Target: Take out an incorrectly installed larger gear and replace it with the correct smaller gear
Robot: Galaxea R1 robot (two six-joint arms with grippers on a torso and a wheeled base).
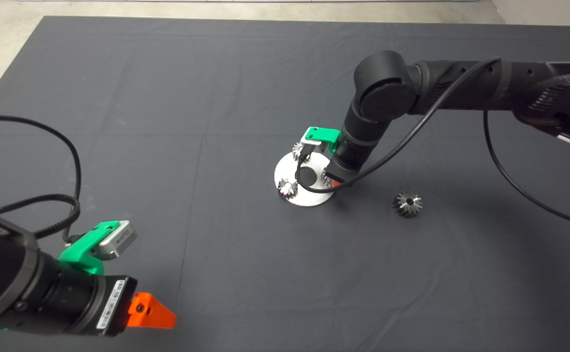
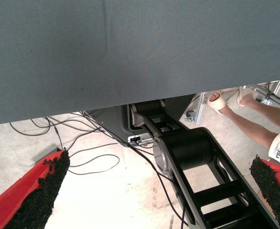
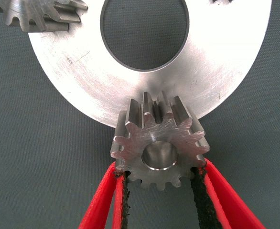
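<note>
My right gripper [image 3: 160,183] is shut on the smaller gear [image 3: 159,143], a grey straight-toothed pinion, at the near rim of the round silver plate [image 3: 226,71]. In the head view this gripper [image 1: 331,183] is at the plate's [image 1: 309,199] right edge, mostly hidden under its wrist. Two other small gears [image 1: 287,187] [image 1: 298,148] stand on the plate. The larger gear [image 1: 407,204], shiny with slanted teeth, lies on the mat to the right of the plate. My left gripper [image 1: 153,313] is parked at the lower left, open and empty.
The plate has a large round centre hole [image 3: 145,33]. The right arm's black cable [image 1: 412,132] loops over the plate. In the left wrist view the robot's base [image 2: 188,152], floor cables and a person's legs [image 2: 254,119] show beyond the mat edge.
</note>
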